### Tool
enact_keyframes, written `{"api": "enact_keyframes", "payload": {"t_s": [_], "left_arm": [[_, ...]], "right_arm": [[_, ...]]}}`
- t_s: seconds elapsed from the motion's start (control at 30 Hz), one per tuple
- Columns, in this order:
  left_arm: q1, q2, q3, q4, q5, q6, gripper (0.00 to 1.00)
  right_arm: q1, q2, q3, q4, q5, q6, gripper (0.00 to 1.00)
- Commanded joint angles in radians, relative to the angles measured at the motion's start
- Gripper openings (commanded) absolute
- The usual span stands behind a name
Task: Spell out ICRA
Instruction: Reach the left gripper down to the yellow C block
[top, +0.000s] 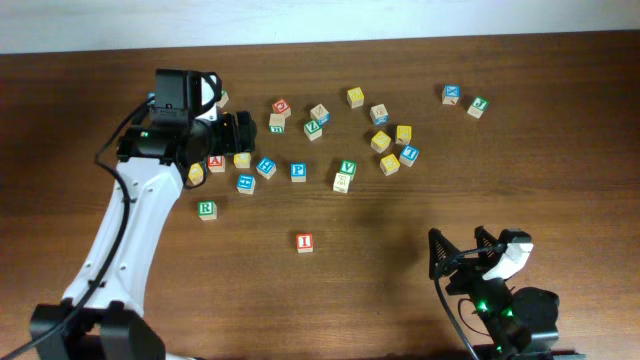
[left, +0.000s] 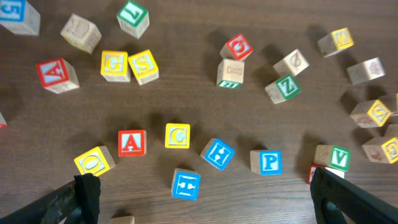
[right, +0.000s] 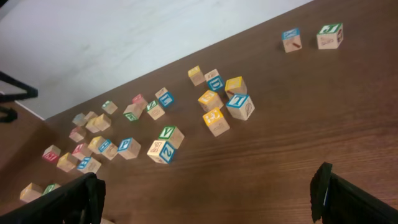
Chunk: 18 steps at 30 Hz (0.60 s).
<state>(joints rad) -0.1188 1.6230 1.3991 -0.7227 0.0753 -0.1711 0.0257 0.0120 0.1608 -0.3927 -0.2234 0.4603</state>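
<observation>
Overhead: red I block (top: 305, 242) sits alone, lower ctr of frame, well apart from the rest; prob. the word's start. Green R block (top: 206, 209) is left of ctr, below the upper-left cluster. L gripper (top: 243, 132) hangs over that cluster. Red A block (top: 216, 163) and yellow C block (top: 243, 160) lie just under it, side by side. R gripper (top: 460, 252) is lower right, fingers spread, nothing btwn them, far from any block.

Left wrist: fingertips (left: 87, 190) show at both lower corners, so the pincer is wide and empty. C block is ctr frame. A is just left of it w/ a narrow gap, and a blue H block (left: 217, 153) is close at lower right. C is the next letter needed, I'd judge. To take it clean:
- Ctr the jaws on C.
- Turn the wrist so the pads drop above and below it in frame, not into the A-side gap.
- Mind the second blue block (left: 185, 185) lower down.
- Descend straight and close slow.

Also legible: G block (left: 114, 65), S block (left: 143, 66), P block (left: 267, 162), V block (left: 337, 157), Z block (left: 285, 87).

Right wrist: wide again, dark fingers at the lower corners, holding nothing. Blocks scatter over the upper half of the table (right: 280, 162). Letters there are mostly too small to read. No brand names seen in any view.
</observation>
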Motion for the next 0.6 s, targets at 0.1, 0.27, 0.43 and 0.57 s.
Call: {"api": "enact_keyframes", "payload": {"t_s": [0.1,0.27,0.43,0.57], "left_arm": [[-0.004,0.024,0.013,-0.014,-0.012,0.02,0.99],[-0.039,0.024,0.013,-0.013,-0.013,0.02,0.99],[-0.063,0.025,0.013,-0.019,-0.012,0.02,0.99],[-0.064,0.025,0.013,-0.034,-0.012,0.02,0.99]], "right_arm": [[-0.006,-0.005,0.008,0.023,0.195,-0.094,0.98],[-0.006,-0.005,0.008,0.093,0.195,-0.199,0.98],[-0.006,-0.005,0.008,-0.044,0.195,-0.198,0.98],[-0.006,-0.005,0.008,-0.107,0.194,-0.198,0.98]]}}
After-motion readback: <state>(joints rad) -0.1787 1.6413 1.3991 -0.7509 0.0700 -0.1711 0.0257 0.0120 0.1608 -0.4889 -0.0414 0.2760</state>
